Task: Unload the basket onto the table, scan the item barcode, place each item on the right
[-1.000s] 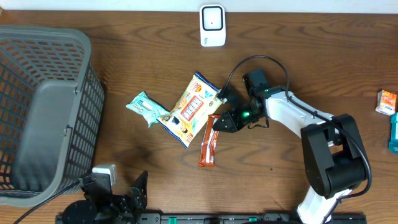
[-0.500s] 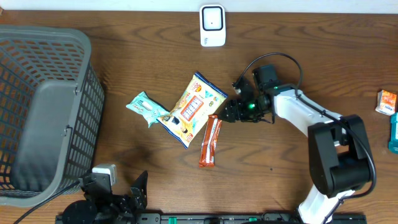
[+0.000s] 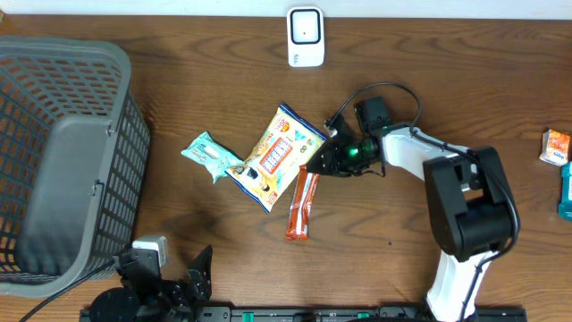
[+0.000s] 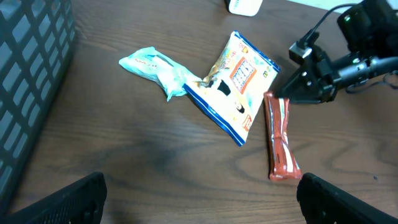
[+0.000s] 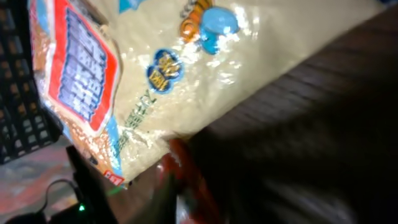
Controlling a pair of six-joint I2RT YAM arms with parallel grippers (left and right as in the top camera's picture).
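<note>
A red-orange snack bar lies on the wooden table, just right of a yellow-and-blue snack bag. My right gripper sits at the bar's top end with its fingers drawn to a point, pinching that end. In the left wrist view the same gripper meets the bar beside the bag. The blurred right wrist view shows the bar between dark fingers, with the bag above. The white scanner stands at the far edge. My left gripper hangs open over bare table.
A teal wrapped packet lies left of the bag, touching it. A large grey basket fills the left side. A small orange box and a teal item sit at the right edge.
My right gripper drew back from the bar, then returned to its top end and closed there. The bar barely shifted. The left arm stayed put.
</note>
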